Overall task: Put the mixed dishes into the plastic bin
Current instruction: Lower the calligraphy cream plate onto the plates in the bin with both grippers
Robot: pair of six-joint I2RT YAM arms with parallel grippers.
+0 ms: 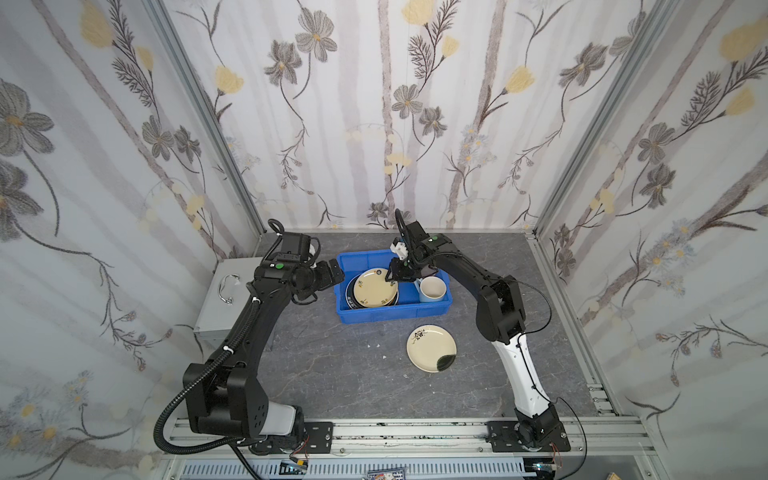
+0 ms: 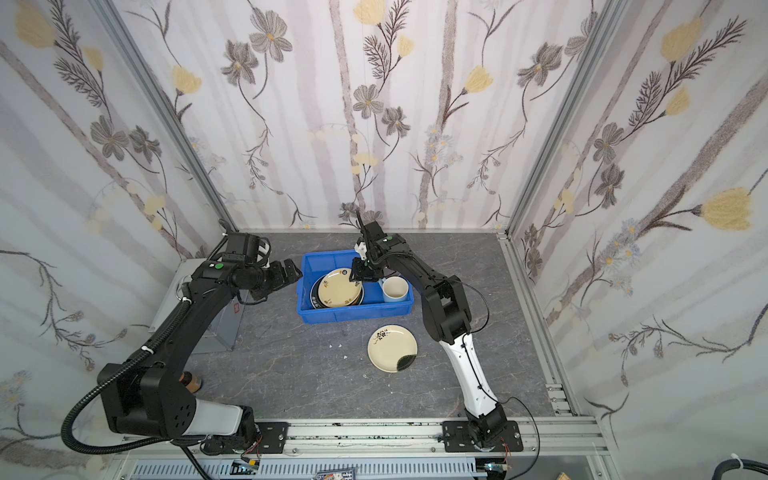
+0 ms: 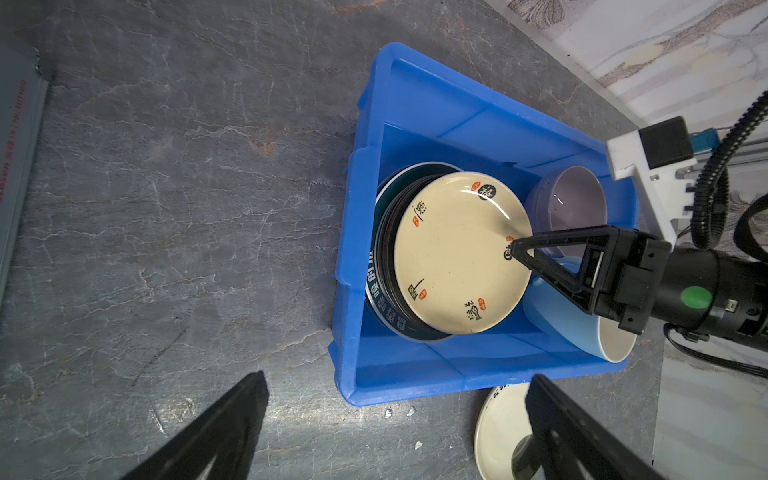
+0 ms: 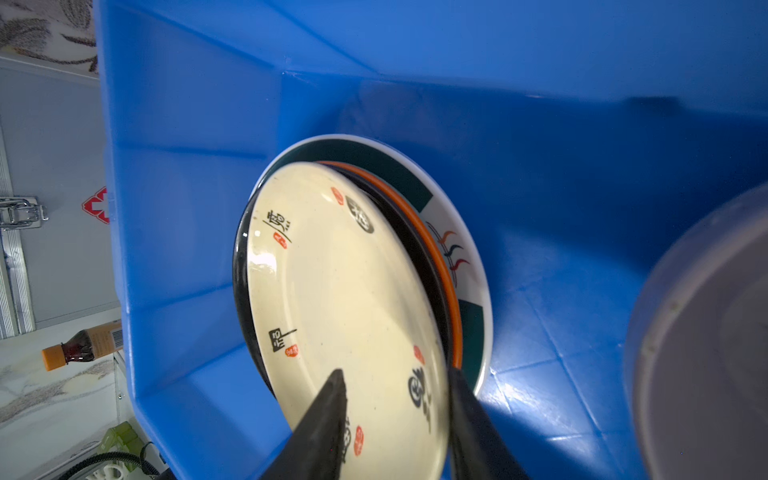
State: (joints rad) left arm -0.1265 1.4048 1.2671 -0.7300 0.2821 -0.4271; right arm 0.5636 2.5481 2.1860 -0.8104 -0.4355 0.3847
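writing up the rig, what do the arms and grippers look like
Both arms are black with one white link and a green dot near the wrist. Left arm carries a ribbed black hose; right gripper has black triangular open-frame fingers.

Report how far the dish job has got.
Done: a plate stack, the bowl and the mug sit in the bin. In hand: the right gripper straddles the top plate at its rim, jaws parted, apparently letting go; the left gripper hangs open beside the bin. Left: one flowered plate on the table.
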